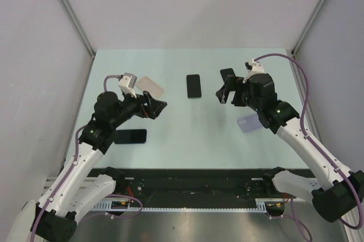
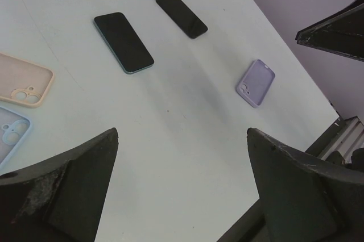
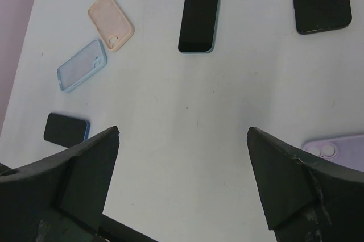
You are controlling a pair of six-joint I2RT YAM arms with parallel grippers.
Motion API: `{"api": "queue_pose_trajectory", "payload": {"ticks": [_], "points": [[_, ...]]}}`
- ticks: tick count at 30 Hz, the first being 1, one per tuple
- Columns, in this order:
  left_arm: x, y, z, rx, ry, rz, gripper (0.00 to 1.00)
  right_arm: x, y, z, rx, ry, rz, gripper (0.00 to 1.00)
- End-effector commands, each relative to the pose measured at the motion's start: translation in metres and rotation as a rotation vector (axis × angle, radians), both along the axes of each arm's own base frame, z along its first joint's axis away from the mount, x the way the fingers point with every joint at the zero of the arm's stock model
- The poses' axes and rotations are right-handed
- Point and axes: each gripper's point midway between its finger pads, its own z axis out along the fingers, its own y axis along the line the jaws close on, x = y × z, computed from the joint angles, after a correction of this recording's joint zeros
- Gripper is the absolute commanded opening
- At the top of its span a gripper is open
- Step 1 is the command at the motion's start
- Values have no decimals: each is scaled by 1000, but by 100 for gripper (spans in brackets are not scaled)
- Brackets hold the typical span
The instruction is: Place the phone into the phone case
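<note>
Hovering over table (image 1: 187, 125): left pincer (image 1: 161, 106), right pincer (image 1: 221, 95), jaws spread.

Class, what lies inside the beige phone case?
No phone. The beige phone case lies open side up and empty, with its inner floor and camera cutout showing. The patch of table beneath it is covered.

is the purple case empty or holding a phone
Empty: the purple case lies flat, showing only purple surface and camera cutout, no phone.

Top cam sat high behind the arm bases, looking down over the whole table (image 1: 187, 134). Each wrist cam hung lower, tilted across the tabletop, own fingers (image 2: 62, 191) filling the bottom corners. All three caught the teal-edged phone (image 3: 199, 15), upper half of every frame.
</note>
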Motion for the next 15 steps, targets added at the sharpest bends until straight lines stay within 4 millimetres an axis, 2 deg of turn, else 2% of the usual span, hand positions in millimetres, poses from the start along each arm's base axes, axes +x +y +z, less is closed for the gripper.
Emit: {"api": "queue_pose_trajectory", "payload": {"ticks": [1,6,9,10,11,13,14,15], "points": [[2,4,9,-5,-47,16,100,4,-5,11,22,-32,-40,100],[6,8,8,0,-40,52,100,2,-8,9,12,-24,-51,100],[18,21,7,19,-33,150,100,2,-8,9,16,-20,-50,100],[22,27,4,29,-19,192,100,2,-8,8,16,-18,-52,100],[33,42,-7,63,29,297,100,2,-8,8,16,-17,-51,100],[46,58,-4,76,72,429,100,2,-9,6,12,-10,-54,100],[51,78,-14,131,116,541,100,2,-8,5,12,-10,-54,100],[67,79,-13,161,148,576,100,2,-9,4,7,-9,-54,100]]}}
